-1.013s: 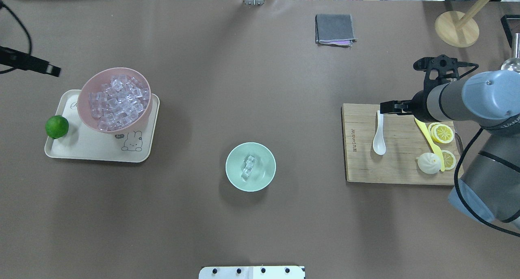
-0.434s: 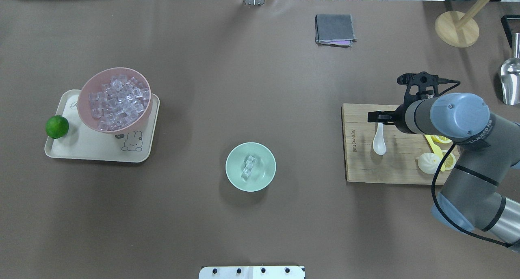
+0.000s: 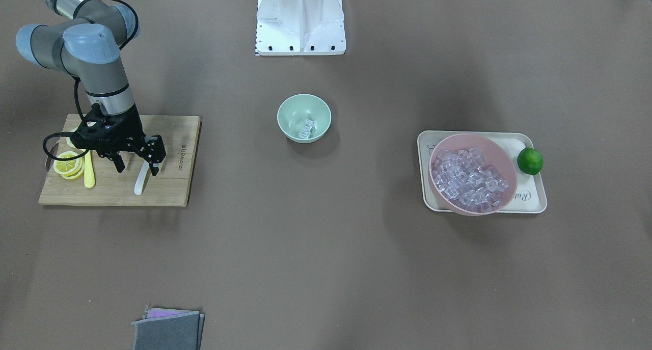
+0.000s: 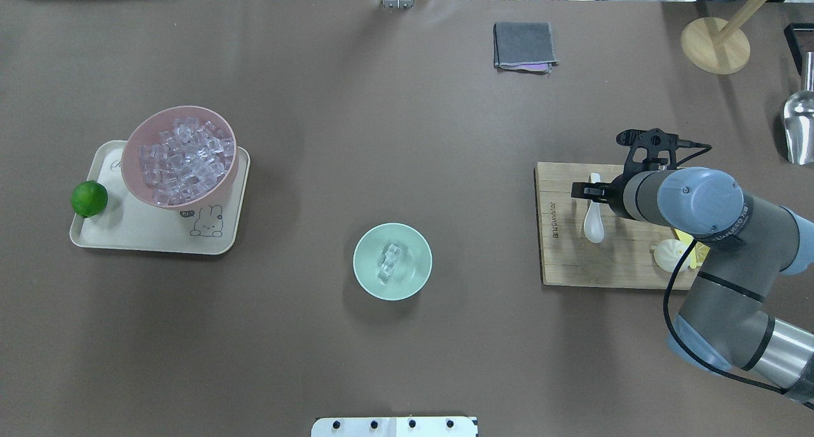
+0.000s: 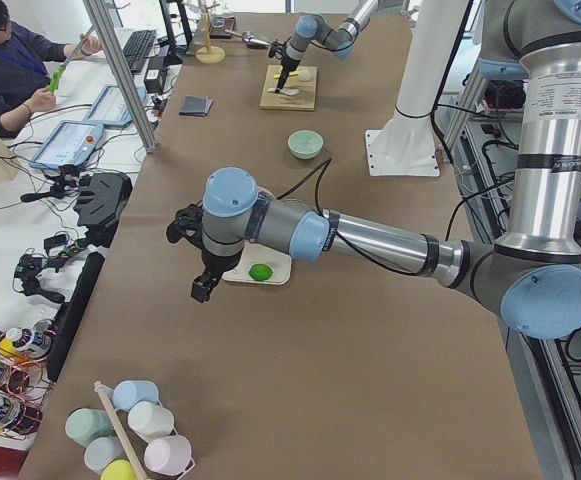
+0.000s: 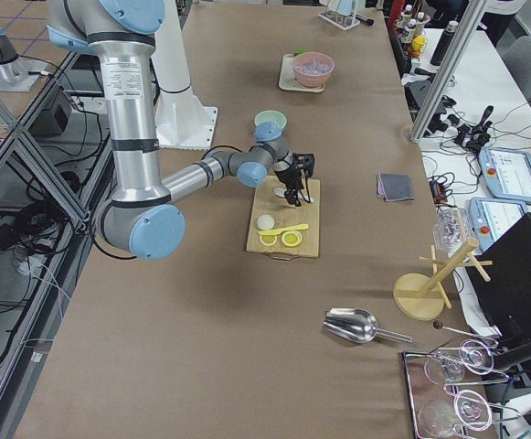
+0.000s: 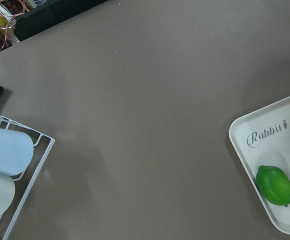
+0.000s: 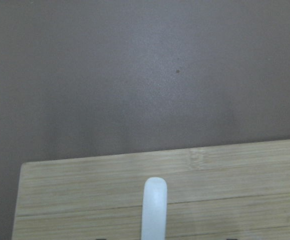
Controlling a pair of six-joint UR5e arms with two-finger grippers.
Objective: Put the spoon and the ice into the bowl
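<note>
The white spoon (image 4: 594, 226) lies on the wooden cutting board (image 4: 563, 265) at the right; it also shows in the front view (image 3: 141, 179). My right gripper (image 4: 594, 191) is open and low over the spoon's handle, with one finger on each side of it in the front view (image 3: 138, 167). The right wrist view shows the handle tip (image 8: 154, 205) centred below it. The mint-green bowl (image 4: 365, 278) at the table's middle holds a few ice cubes (image 4: 389, 262). My left gripper (image 5: 200, 288) shows only in the left side view, and it is open.
A pink bowl (image 4: 180, 156) full of ice stands on a cream tray (image 4: 127, 233) at the left, with a lime (image 4: 89, 198). A yellow knife (image 3: 89, 172), lemon slices (image 3: 65, 164) and a white bun (image 4: 666, 256) share the board. A grey cloth (image 4: 524, 46), wooden stand (image 4: 715, 46) and metal scoop (image 4: 799, 128) lie beyond.
My right arm has come down toward the board. The open gripper has moved from the handle's far tip to over the spoon's handle. The spoon has not moved.
</note>
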